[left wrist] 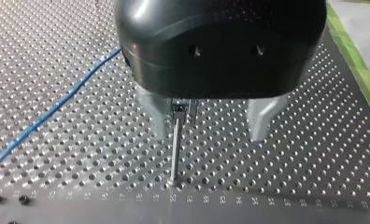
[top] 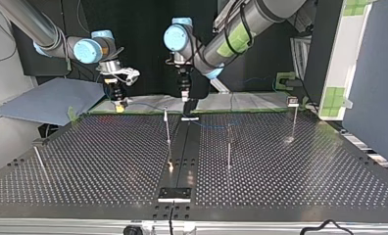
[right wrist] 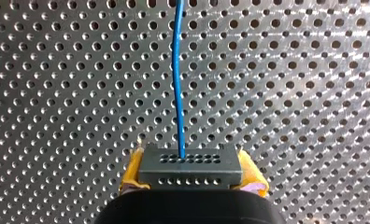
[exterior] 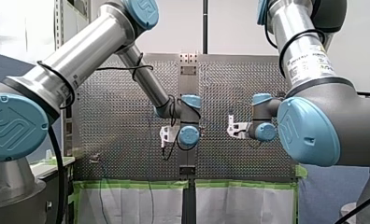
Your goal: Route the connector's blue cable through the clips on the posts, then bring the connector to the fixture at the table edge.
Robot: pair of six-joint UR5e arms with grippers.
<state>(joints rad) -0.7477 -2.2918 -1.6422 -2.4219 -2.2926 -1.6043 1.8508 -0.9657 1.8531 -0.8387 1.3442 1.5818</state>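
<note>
Your right jaws were clamped on the dark grey rectangular connector (right wrist: 191, 167), so its thin blue cable (right wrist: 178, 84) trailed free over the perforated metal table (right wrist: 57, 93). Your left jaws stood open astride a slim steel post (left wrist: 175, 149), probably lining up its clip (left wrist: 178, 108) for threading.

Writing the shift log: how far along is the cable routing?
Done: my right end effector grips the connector, blue cable trailing. In hand: my left end effector, open, hovers over a post. Left: the cable lies on the table, away from that post; clipping and delivery remain.
</note>
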